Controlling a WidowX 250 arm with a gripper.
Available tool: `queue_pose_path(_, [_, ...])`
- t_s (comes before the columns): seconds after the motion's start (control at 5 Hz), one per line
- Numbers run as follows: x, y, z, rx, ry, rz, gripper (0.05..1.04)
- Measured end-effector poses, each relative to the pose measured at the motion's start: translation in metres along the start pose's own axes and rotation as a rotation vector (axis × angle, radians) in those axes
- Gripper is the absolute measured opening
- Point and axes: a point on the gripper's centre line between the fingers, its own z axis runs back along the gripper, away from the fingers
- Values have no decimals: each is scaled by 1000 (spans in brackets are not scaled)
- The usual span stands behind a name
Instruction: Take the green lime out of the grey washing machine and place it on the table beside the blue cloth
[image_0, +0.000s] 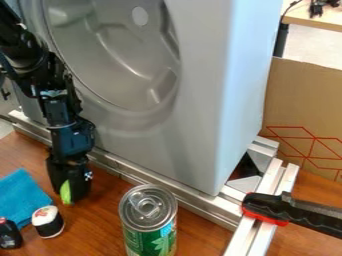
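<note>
Clock directions as seen in the camera view, taken from the tool.

Tool (69, 194): pointing down, low over the wooden surface (200, 237), in front of the metal rail (143, 179). Open or closed: cannot tell. A bright green piece (65, 192) shows at its lower end; it appears to be touching the tool, grip unconfirmed.

Progress, judged: the tool is at the green piece, but a secure hold is not established. The piece looks low, at or near the surface; no clear lift to record. What remains cannot be settled from this view.

Containers: a tall can (148, 222) with a green label stands upright at 4 o'clock. Its ring-pull lid appears in place; contents hidden. A small dark bottle (9, 235) with a reddish top is between 7 and 8 o'clock; contents also hidden.

Nearby: blue cloth (23, 196) at 9 o'clock; short white-and-black cylinder (48, 222) near 7, just beside the cloth. Large grey moulded panel (200, 100) with a rounded recess rises from 12 to 2. Black-and-red clamp (280, 207) at 3, on the frame.
</note>
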Motion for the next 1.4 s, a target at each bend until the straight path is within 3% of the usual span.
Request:
queue_pose_path(0.4, [5,1,19,10,-72,30,990])
queue_pose_path(0.6, [9,1,53,63,-153,26,991])
queue_pose_path(0.8, [-4,-11,84,107,-193,23,993])
queue_pose_path(1.0, [-30,-13,100,201,-129,79,995])
queue_pose_path(1.2, [-36,-23,100,255,-14,87,995])
queue_pose_path(1.4, [-36,-23,100,259,-6,89,996])
